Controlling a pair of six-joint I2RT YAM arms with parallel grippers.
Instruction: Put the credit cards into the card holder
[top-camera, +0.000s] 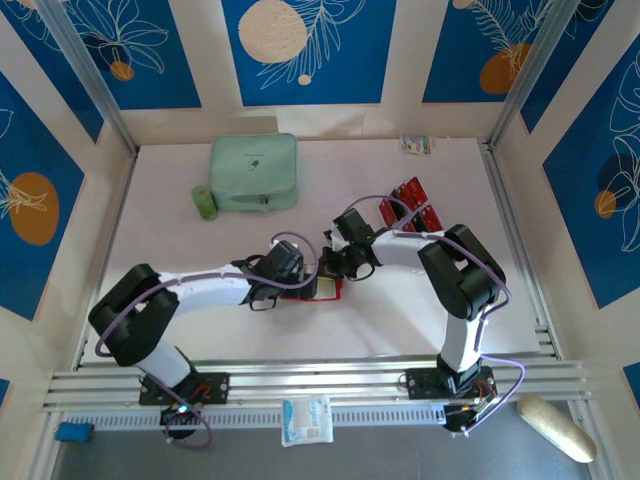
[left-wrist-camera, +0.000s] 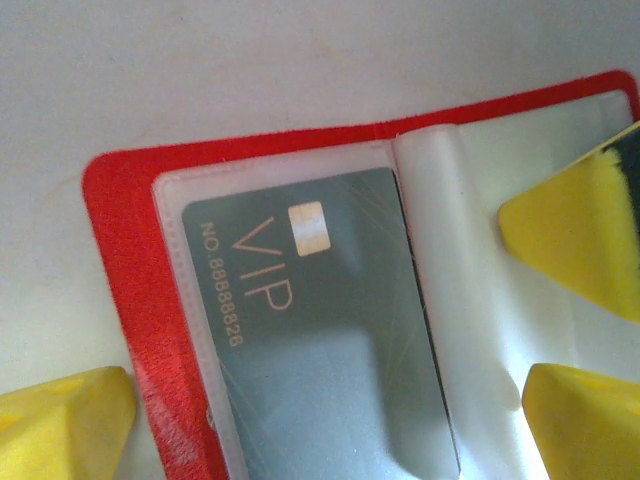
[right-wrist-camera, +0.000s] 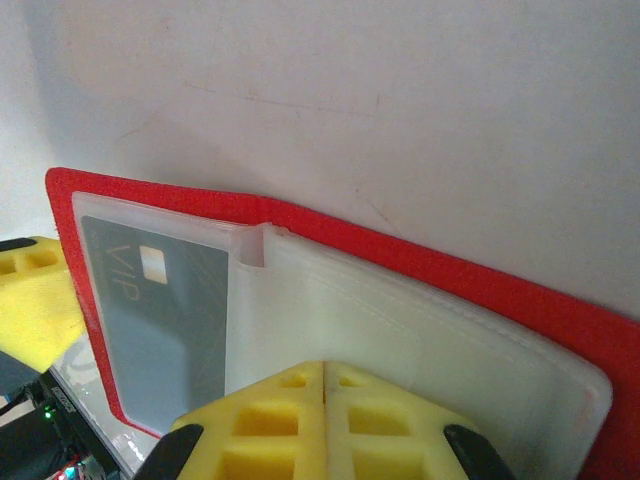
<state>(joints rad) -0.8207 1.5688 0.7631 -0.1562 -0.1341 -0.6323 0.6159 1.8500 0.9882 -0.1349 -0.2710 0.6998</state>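
Observation:
The red card holder (left-wrist-camera: 118, 262) lies open and flat on the white table, its clear sleeves (right-wrist-camera: 400, 330) facing up. A dark grey credit card (left-wrist-camera: 330, 340) marked VIP sits inside the left sleeve. My left gripper (left-wrist-camera: 330, 430) is open just above that card, with one yellow fingertip (left-wrist-camera: 60, 425) outside the holder's left edge and the other on the sleeves. My right gripper (right-wrist-camera: 325, 385) is shut, its joined tips on the right-hand sleeves with nothing between them. More red credit cards (top-camera: 408, 203) stand at the back right. Both grippers meet over the card holder (top-camera: 322, 290).
A mint-green case (top-camera: 254, 172) and a small green cylinder (top-camera: 204, 202) sit at the back left. A small packet (top-camera: 417, 144) lies by the back wall. Metal rails (top-camera: 320, 380) run along the front edge, with a white packet (top-camera: 306, 420) beyond them.

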